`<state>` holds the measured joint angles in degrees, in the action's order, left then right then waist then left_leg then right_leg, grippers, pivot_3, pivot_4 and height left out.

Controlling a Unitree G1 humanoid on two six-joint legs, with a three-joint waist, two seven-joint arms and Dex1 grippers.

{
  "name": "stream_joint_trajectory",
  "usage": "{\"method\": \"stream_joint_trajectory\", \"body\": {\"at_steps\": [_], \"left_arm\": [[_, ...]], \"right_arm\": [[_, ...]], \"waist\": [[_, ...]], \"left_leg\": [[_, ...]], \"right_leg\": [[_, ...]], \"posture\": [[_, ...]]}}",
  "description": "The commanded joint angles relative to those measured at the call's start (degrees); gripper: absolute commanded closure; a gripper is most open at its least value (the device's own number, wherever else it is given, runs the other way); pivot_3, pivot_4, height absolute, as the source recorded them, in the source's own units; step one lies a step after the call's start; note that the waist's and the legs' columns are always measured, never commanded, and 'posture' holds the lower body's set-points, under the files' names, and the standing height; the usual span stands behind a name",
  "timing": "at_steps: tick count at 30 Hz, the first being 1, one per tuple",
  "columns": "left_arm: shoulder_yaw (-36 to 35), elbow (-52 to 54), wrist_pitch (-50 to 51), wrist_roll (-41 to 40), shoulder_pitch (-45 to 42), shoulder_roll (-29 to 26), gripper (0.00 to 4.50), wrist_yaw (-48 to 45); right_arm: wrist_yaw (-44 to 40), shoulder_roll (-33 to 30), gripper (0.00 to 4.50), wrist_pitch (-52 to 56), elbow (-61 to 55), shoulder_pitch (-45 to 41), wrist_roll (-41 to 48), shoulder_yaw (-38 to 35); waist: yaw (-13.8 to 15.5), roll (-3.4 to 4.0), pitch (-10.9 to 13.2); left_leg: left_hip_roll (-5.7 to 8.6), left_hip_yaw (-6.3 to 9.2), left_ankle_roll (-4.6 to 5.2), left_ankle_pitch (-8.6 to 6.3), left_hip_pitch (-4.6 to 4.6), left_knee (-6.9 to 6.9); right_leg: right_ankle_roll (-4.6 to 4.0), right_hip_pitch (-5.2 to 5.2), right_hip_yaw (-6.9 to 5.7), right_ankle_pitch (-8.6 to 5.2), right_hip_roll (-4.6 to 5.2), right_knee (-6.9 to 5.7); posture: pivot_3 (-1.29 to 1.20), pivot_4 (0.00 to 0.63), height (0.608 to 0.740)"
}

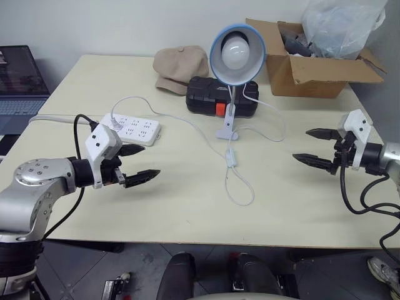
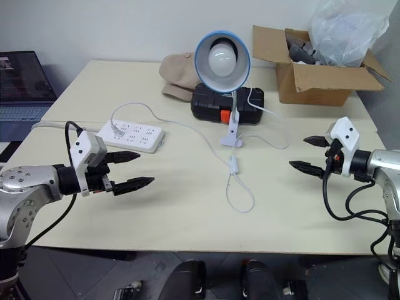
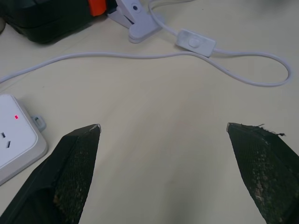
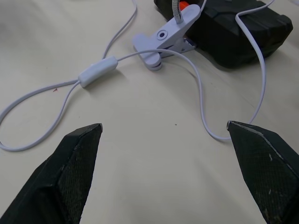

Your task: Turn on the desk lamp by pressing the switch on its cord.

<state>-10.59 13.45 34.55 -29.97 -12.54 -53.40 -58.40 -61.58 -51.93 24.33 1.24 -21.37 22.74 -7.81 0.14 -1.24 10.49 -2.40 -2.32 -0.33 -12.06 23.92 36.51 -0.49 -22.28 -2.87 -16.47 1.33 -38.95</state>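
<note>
The left end effector (image 1: 136, 164) hovers over the near left part of the worktop (image 1: 187, 206), its two black fingers spread wide apart and holding nothing. The right end effector (image 1: 316, 147) hangs above the right side of the worktop, fingers likewise wide apart and empty. Both point inward, toward each other.

The switch (image 1: 232, 157) lies flat on the worktop between the two end effectors, somewhat farther out than either, well clear of both. It sits on the cord (image 1: 240, 194), which forms a loop running back toward the robot just past the switch.

Beyond the switch stands the desk lamp (image 1: 237, 53), its white clip base (image 1: 226, 130) resting on the worktop and its blue shade facing the robot; the bulb appears unlit. Behind the clip lies a black case (image 1: 206, 95). A white power strip (image 1: 134, 127) lies just beyond the left end effector, with a small red light showing in the left wrist view.
</note>
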Motion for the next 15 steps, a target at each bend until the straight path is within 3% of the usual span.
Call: {"method": "stream_joint_trajectory", "body": {"at_steps": [1, 6, 15], "left_arm": [[-0.19, 0.29, -2.17, -0.18, -1.13, -0.03, 0.0, -1.56], [0.2, 0.32, -1.67, 0.44, -2.01, 0.21, 0.0, -0.81], [1.43, 0.88, 0.1, -0.88, -5.18, 1.46, 0.0, -1.51]], "right_arm": [[0.05, -1.01, 0.02, -0.34, -1.87, -0.28, 0.51, -2.14], [0.57, -1.24, 0.02, -0.28, -1.93, 0.05, 0.01, -1.85], [8.76, 0.8, 0.02, 18.55, -5.68, -5.23, 2.23, 0.47]], "waist": [[-0.03, 0.0, 0.0], [-0.05, 0.0, 0.0], [-0.25, 0.0, 0.0]], "left_leg": [[-0.01, -0.01, 0.0, 0.0, 0.0, 0.0], [-0.08, -0.07, 0.0, 0.0, -0.03, 0.0], [-0.11, -0.14, 0.0, 0.0, -0.05, 0.01]], "right_leg": [[0.0, 0.0, 0.01, 0.0, -0.01, 0.0], [0.0, -0.01, 0.06, 0.0, -0.06, 0.0], [0.0, -0.03, 0.14, 0.02, -0.09, -0.03]], "posture": [[0.0, 0.15, 0.74], [0.0, 0.15, 0.74], [0.0, 0.15, 0.74]]}}
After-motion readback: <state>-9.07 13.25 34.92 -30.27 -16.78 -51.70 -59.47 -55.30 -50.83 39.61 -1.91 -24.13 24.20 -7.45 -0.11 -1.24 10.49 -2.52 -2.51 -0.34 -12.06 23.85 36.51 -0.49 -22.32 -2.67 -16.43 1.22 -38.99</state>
